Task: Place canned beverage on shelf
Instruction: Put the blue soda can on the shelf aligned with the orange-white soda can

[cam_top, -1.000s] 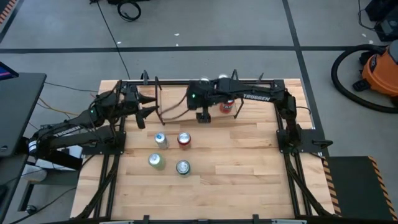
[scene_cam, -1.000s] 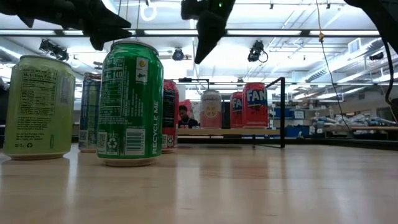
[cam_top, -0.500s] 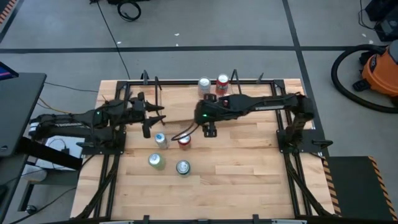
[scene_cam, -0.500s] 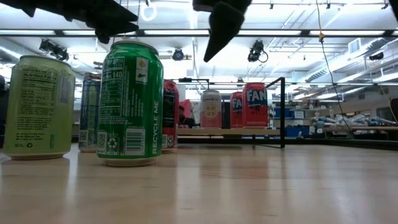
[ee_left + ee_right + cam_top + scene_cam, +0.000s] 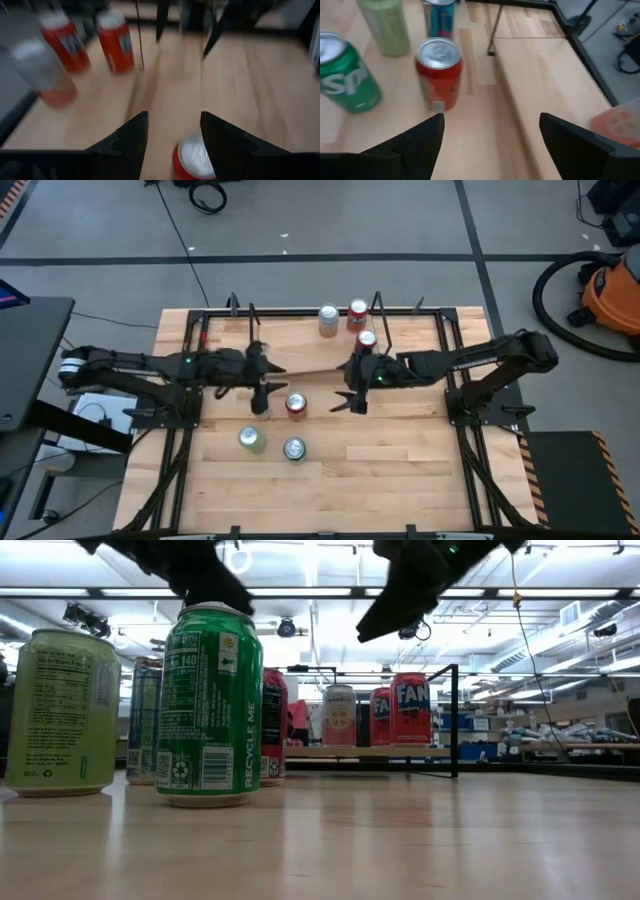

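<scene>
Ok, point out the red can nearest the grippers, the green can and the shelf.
red can [image 5: 439, 75], right wrist view, on its side wall.
green can [image 5: 209, 705], low view, mid label.
shelf [image 5: 535, 75], right wrist view, bare board top.

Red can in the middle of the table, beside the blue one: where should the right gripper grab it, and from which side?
Grip the red can across its round side wall, about mid-height, since it stands upright. Come in level from its open side, where the right gripper already faces it with jaws open. The blue can and green can crowd the far side.
</scene>
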`<state>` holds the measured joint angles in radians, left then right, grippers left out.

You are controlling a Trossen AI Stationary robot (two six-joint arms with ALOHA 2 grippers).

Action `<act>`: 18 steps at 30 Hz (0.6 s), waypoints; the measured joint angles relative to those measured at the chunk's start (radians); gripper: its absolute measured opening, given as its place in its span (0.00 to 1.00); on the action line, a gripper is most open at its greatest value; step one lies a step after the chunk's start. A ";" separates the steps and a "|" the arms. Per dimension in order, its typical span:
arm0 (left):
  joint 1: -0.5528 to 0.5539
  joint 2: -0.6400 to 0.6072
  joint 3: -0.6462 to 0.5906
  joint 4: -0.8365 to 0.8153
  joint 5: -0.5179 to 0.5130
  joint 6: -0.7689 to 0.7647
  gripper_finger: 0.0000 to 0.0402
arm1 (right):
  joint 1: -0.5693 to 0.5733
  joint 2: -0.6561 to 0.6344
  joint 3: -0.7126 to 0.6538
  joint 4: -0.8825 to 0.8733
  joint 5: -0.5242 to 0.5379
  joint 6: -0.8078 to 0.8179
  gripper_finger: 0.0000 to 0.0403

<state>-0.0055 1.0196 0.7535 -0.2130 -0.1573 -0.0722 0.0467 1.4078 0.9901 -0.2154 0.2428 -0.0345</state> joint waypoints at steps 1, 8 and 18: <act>-0.007 0.031 0.032 -0.067 0.002 0.004 0.48 | 0.006 -0.007 -0.031 0.039 -0.005 0.005 0.84; -0.045 0.189 0.334 -0.532 0.010 -0.065 0.48 | 0.040 -0.003 -0.161 0.259 -0.010 0.007 0.83; -0.102 0.239 0.484 -0.845 0.005 -0.301 0.48 | 0.080 0.015 -0.301 0.530 -0.011 0.007 0.83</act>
<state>-0.1078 1.2586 1.2377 -1.0584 -0.1527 -0.3736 0.1264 1.4228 0.6893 0.3143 0.2314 -0.0278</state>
